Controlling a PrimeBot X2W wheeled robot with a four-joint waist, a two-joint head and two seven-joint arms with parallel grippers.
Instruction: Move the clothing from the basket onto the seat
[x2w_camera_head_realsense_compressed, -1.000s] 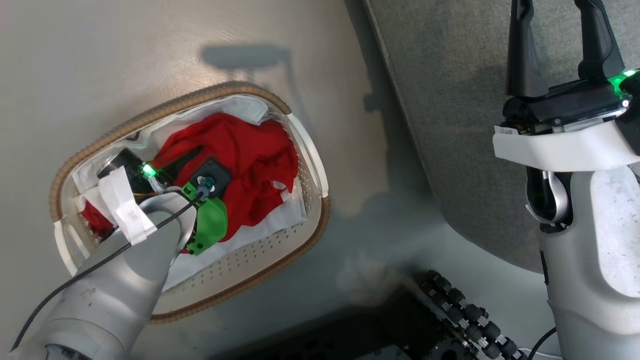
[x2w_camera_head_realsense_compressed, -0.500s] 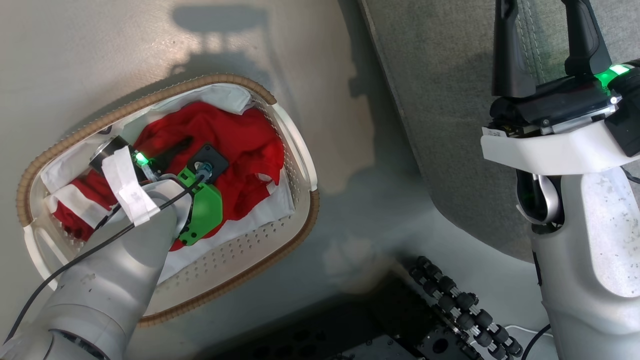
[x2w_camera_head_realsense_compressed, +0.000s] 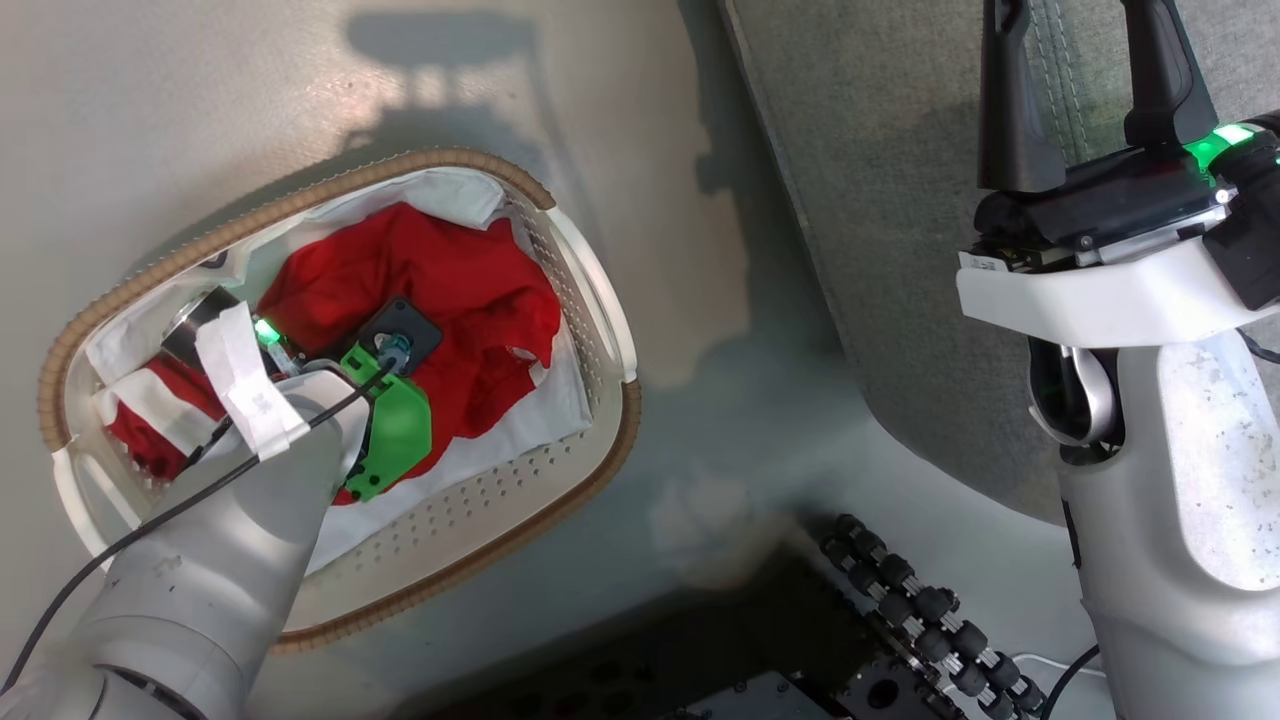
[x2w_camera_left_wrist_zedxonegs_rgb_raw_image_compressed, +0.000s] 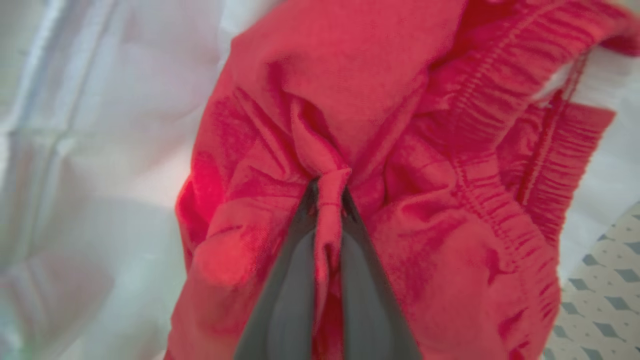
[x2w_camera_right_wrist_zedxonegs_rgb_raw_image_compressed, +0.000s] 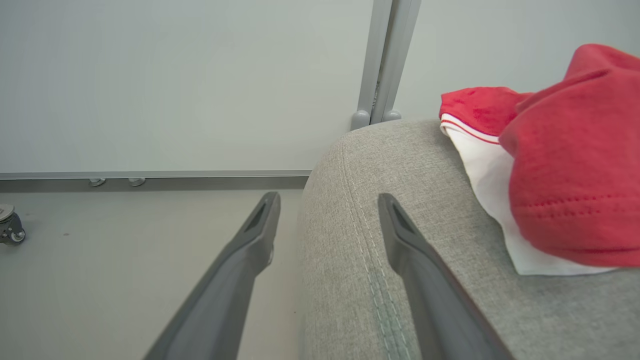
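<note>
The left gripper (x2w_camera_left_wrist_zedxonegs_rgb_raw_image_compressed: 329, 192) has its 2 long dark fingers drawn narrow, pinching a raised fold of soft red sportswear clothing (x2w_camera_left_wrist_zedxonegs_rgb_raw_image_compressed: 350, 75) between the tips. The fold stands right in the gap, and the rest of that red cloth bunches around and beyond the fingers, with its gathered, stitched band running off to the right in the left wrist view. Beside and beneath it lies the plain white cloth liner (x2w_camera_left_wrist_zedxonegs_rgb_raw_image_compressed: 90, 150). Seen from the head, the left arm reaches down into the small oval white perforated plastic basket with a brown woven rim (x2w_camera_head_realsense_compressed: 612, 455), its wrist over the middle of the red heap. A second bundle, the red-and-white striped garment (x2w_camera_head_realsense_compressed: 150, 415), sits at the basket's left end, just beside that wrist. The basket stands on the pale smooth floor (x2w_camera_head_realsense_compressed: 150, 120), near the edge of the large grey woven-fabric sofa (x2w_camera_right_wrist_zedxonegs_rgb_raw_image_compressed: 350, 280) but apart from it. Over there the right gripper (x2w_camera_right_wrist_zedxonegs_rgb_raw_image_compressed: 328, 197) has its 2 fingers spread wide with nothing between them. One finger is over the floor and the other over the sofa's rounded edge, alongside a stitched seam; I cannot tell whether it touches the fabric. Further along the seat, clear of those fingers, lies 1 red garment with a white panel and striped trim (x2w_camera_right_wrist_zedxonegs_rgb_raw_image_compressed: 575, 165). Behind the sofa is a pale wall panel (x2w_camera_right_wrist_zedxonegs_rgb_raw_image_compressed: 175, 85), and a small grey caster wheel (x2w_camera_right_wrist_zedxonegs_rgb_raw_image_compressed: 10, 227) stands at the far left of the floor.
</note>
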